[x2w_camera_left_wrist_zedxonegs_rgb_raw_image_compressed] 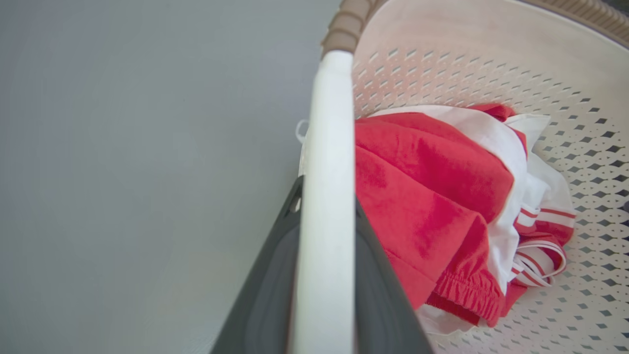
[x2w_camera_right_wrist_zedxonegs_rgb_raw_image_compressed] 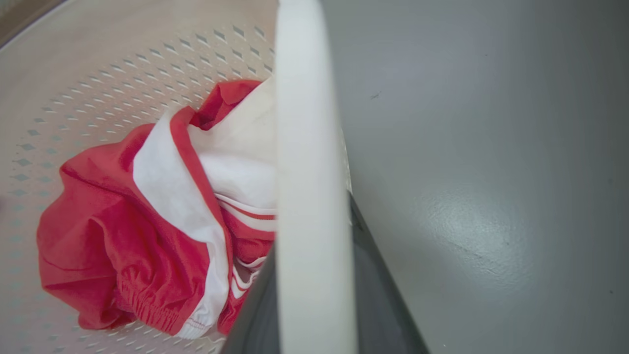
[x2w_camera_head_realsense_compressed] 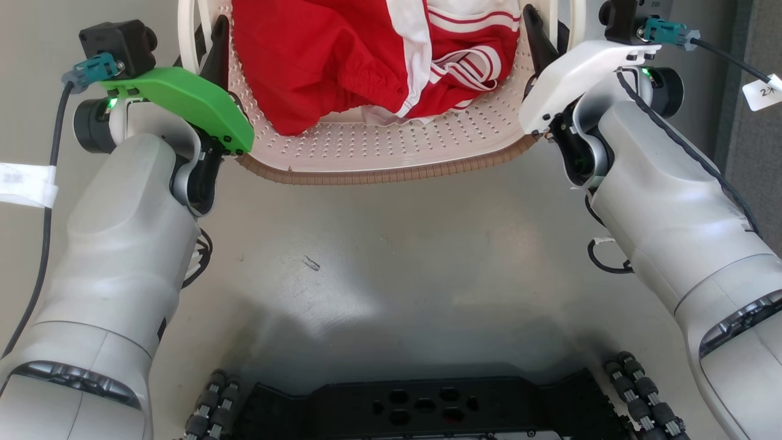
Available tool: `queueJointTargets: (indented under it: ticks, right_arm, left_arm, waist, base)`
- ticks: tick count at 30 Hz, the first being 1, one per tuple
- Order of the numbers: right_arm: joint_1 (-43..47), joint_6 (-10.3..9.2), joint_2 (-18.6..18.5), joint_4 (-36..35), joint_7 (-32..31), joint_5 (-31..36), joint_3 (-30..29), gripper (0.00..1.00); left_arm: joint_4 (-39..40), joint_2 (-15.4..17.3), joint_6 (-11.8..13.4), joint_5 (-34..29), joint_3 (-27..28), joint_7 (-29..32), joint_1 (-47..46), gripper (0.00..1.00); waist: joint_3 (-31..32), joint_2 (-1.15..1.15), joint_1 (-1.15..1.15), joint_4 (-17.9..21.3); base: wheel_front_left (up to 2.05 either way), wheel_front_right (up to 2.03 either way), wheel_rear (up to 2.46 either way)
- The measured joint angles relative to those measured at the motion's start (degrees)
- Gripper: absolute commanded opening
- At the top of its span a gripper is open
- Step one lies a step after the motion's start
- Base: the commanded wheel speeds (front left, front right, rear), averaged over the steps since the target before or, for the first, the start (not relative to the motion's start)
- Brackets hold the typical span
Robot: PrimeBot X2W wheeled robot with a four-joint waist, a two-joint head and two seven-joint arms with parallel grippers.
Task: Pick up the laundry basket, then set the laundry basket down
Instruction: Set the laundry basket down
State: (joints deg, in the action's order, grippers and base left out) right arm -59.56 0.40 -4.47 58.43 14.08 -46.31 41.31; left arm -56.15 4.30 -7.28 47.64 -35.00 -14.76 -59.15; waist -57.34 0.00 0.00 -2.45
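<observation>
Nearest is the robot's dark base, on a grey floor. The left arm and right arm reach away from it, one up each side. The left wrist has a green cover and the right a white one.

Between the wrists, at the far middle of the scene, is the basket. Its brown near rim lies level with the covers. I cannot tell whether it stands on the floor or hangs clear of it.

The left gripper is at the basket's left side. In its wrist view the two dark fingers are closed onto the white left handle, one on either face. The right gripper is at the right side, and its fingers pinch the right handle the same way.

Inside the basket lie bundled red and white clothes, running from the middle toward the far end.
</observation>
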Motion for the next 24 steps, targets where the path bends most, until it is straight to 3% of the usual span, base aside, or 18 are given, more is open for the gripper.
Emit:
queueJointTargets:
  ticks: [24]
  right_arm:
    - [0.5,0.07,0.1,0.1,0.0,2.1,-2.2,0.0]
  left_arm:
    - [-0.4,-0.6,0.0,-0.5,0.6,0.0,0.2,0.0]
  waist:
    - [-0.5,0.0,0.0,-0.1]
  base:
    - [0.0,0.0,0.0]
